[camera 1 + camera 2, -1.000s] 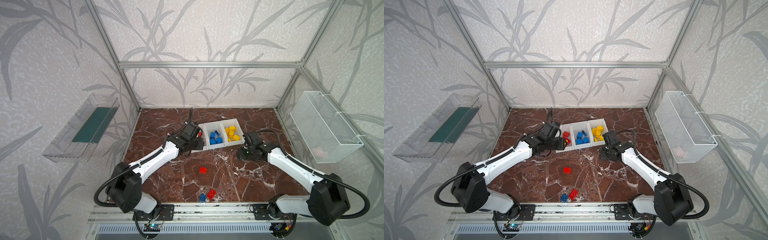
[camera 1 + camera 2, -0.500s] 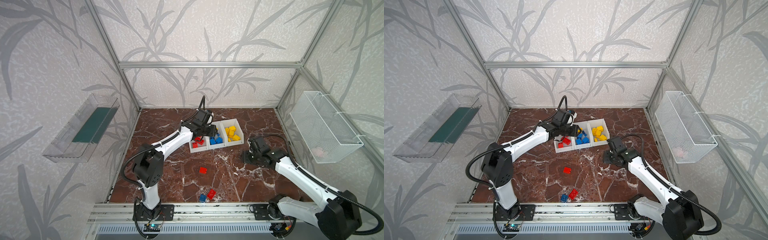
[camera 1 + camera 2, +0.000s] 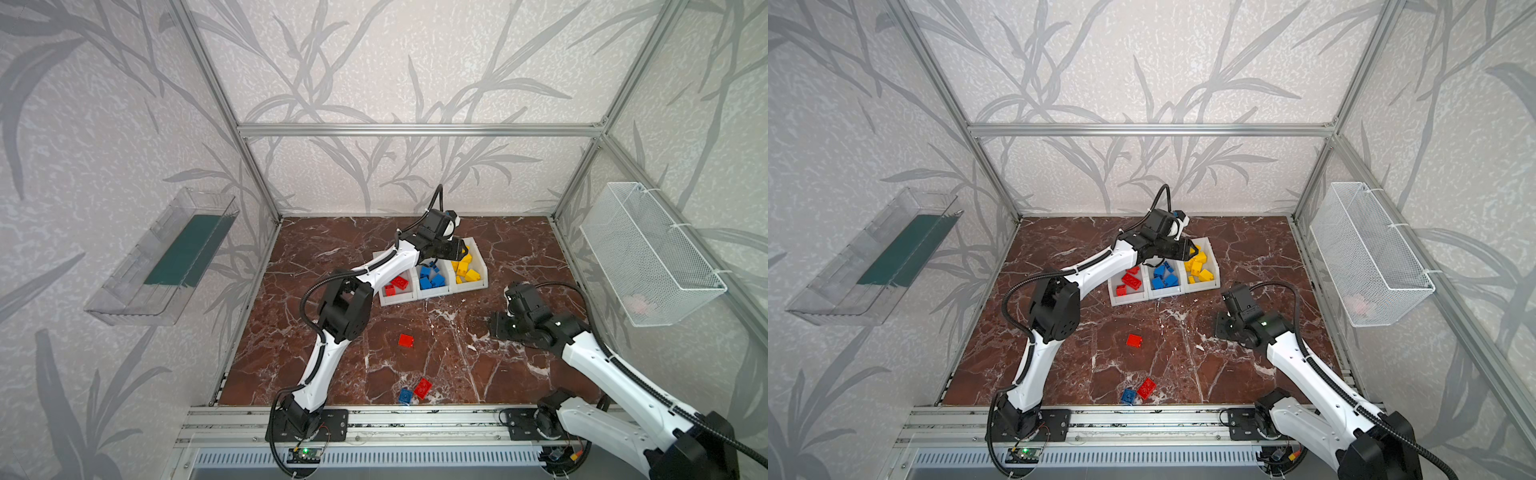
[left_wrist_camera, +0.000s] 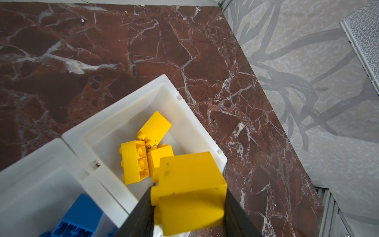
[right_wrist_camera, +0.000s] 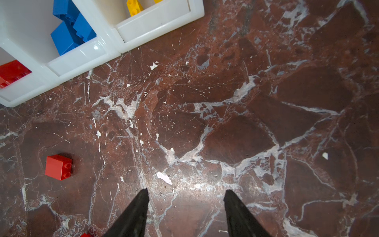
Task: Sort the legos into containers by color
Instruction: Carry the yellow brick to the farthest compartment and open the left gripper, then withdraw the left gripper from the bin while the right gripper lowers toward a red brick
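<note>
Up front, a blue brick [image 3: 404,395] and a red brick [image 3: 423,388] lie loose; the right gripper [image 5: 185,190] hangs open, empty. Farther back, the left gripper [image 4: 188,197] clasps a yellow brick [image 4: 188,178] above the rim of the yellow bin [image 4: 191,121]; let go there, it could clip the wall and bounce out.

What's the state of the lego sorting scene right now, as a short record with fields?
left gripper: closed on a yellow brick, over the yellow bin
right gripper: open, empty, above the marble table
bins: red bin, blue bin and yellow bin side by side, each holding bricks of its own colour
loose on table: red brick mid-table; second red brick beside a blue brick near the front edge
left to sort: the three loose bricks, plus the held one
</note>
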